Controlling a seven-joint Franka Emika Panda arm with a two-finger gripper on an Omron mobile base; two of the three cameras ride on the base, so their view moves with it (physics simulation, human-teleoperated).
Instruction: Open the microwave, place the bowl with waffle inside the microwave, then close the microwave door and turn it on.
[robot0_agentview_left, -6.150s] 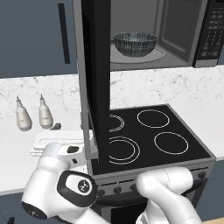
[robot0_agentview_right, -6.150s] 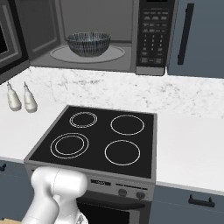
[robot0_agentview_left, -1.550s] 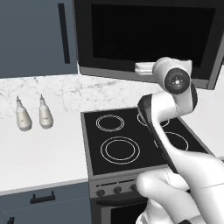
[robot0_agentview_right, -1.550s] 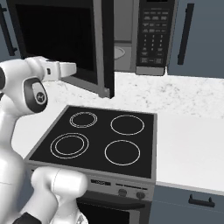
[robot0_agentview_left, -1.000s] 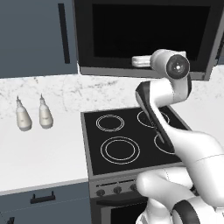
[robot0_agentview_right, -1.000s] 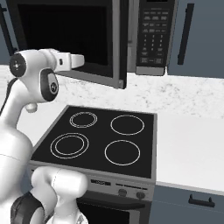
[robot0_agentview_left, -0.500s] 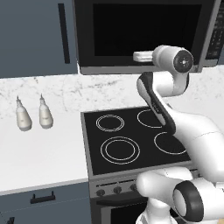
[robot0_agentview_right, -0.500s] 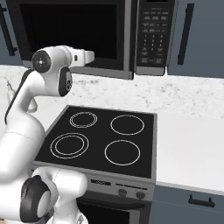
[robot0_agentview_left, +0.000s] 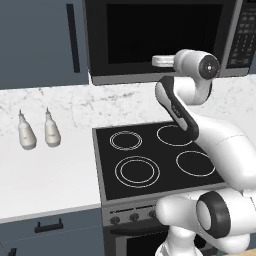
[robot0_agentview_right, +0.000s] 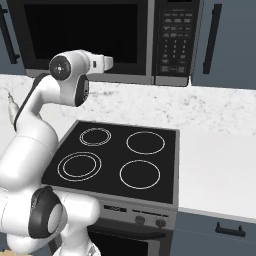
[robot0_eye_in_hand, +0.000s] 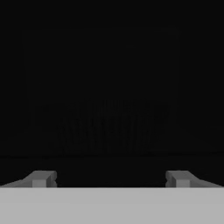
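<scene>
Black glass and steel microwave (robot0_agentview_left: 165, 40) up at 12 o'clock above the stovetop (robot0_agentview_left: 155, 157), microwave door (robot0_agentview_right: 82, 37) swung flush against the front, keypad panel (robot0_agentview_right: 175, 42) at its 3 o'clock edge. Marble-white tabletop (robot0_agentview_left: 45, 170) spread at 9 o'clock of the stovetop in the left base view, blue-grey cabinet door (robot0_agentview_left: 42, 42) hanging over it. White arm raised from the base and bent toward the door, hand level with the lower frame edge. Claw (robot0_eye_in_hand: 109, 178) pointed straight at the dark glass, fingertips (robot0_eye_in_hand: 41, 178) set wide apart, nothing between them. Bowl (robot0_eye_in_hand: 109, 127) faintly seen through the glass in the hand view, pale ribbed stripes just readable at centre; waffle too dim to make out. Two pale bottles (robot0_agentview_left: 37, 131) upright side by side on the tabletop at 9 o'clock.
</scene>
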